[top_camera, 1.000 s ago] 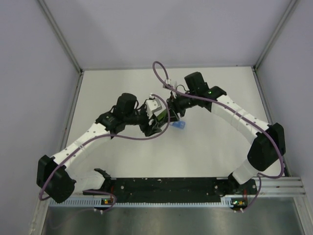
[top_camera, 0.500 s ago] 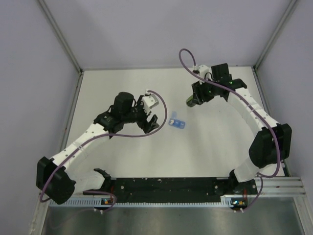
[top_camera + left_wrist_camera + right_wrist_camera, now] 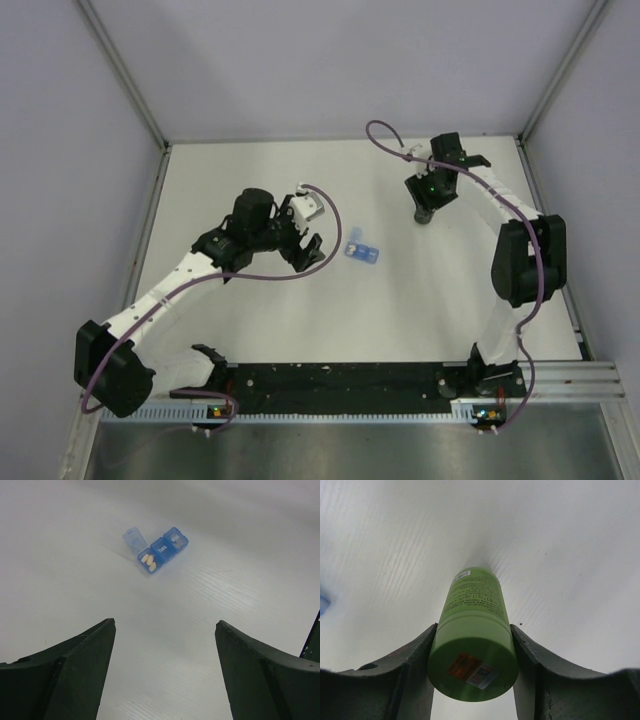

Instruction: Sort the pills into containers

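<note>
White table (image 3: 250, 180), enclosed by pale walls (image 3: 350, 60), forms the work area.

**1. Position of parts.** The pill box (image 3: 362, 253) lies flat near the middle of the table. It is just to the right of the left gripper (image 3: 308, 250) and well apart from the right gripper (image 3: 427, 200). The left wrist view shows three compartments in a row. One end compartment is open, with its lid (image 3: 133, 536) hinged up and three pale pills (image 3: 149, 562) inside. The other two compartments are closed, so their contents are hidden.

**2. Tool state.** The left gripper has its jaws spread wide with nothing between them. It hangs over bare table, short of the pill box. The right gripper is clamped on a green bottle (image 3: 470, 605), one finger on each side of the body, over the far right part of the table. Whether the bottle's far end is seated on the table cannot be confirmed.

**3. Step in hand.** The open compartment appears to be loaded, and the bottle appears to be on its way to a parking place. No loose pills show on the table.

**4. Next move.**
- Seat the bottle upright and release it only once its base is flat. A tall, narrow bottle tips easily.
- The left gripper is best placed to fold the lid down.
- The pill box looks light and may slide, so press downward rather than sideways.
</note>
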{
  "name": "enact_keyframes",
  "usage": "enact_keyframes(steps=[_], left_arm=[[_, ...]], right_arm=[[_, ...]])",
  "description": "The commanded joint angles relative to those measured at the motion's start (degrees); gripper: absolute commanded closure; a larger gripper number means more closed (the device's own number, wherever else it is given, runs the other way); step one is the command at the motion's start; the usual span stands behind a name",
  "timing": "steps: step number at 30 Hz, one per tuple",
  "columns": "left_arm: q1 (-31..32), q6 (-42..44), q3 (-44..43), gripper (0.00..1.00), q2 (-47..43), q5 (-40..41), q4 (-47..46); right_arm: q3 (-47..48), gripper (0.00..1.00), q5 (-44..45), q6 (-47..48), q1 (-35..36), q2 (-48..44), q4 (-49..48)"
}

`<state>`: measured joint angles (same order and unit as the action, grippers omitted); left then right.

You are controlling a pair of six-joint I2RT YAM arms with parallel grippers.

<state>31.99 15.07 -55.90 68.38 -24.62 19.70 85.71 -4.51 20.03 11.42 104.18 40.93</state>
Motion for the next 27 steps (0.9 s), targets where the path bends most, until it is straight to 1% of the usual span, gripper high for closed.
enact_keyframes(steps=[1,7,12,14,15,21,22,23,27], left_arm=[[-0.26,-0.04,0.09,0.15,-1.06,-1.22,-2.04],[-0.17,0.22,0.35,0.15,-1.23,-1.48,-1.95],[-0.26,0.31,0.26,0.15,-1.14,-1.92,-2.04],[-0.26,0.49,0.26,0.15,-0.97,-1.92,-1.95],[-0.17,0.49,0.26,0.15,-0.88,-2.01,-1.95],[-0.26,0.49,0.09,0.15,-0.35,-2.27,-1.77],[-0.26,0.57,0.0,0.15,-0.27,-2.36,-1.6],[-0.26,0.57,-0.09,0.15,-0.18,-2.45,-1.34],[-0.26,0.66,-0.09,0.15,-0.79,-2.1,-1.25]], right_arm=[[3.5,0.9,1.79,1.85,-1.92,1.9,-1.11],[2.36,0.79,1.79,2.38,-2.54,3.75,-3.05],[2.09,0.62,1.88,2.82,-2.72,4.71,-3.48],[1.92,0.51,1.79,2.82,-2.72,4.63,-3.66],[2.0,0.47,1.79,2.82,-2.81,4.54,-3.66],[2.0,0.3,1.18,2.47,-2.98,2.87,-4.01],[2.0,0.22,1.0,2.38,-2.98,2.7,-4.1],[2.09,0.18,0.91,2.29,-2.98,2.35,-4.1],[2.36,0.15,-0.75,2.2,-2.98,0.33,-4.01]])
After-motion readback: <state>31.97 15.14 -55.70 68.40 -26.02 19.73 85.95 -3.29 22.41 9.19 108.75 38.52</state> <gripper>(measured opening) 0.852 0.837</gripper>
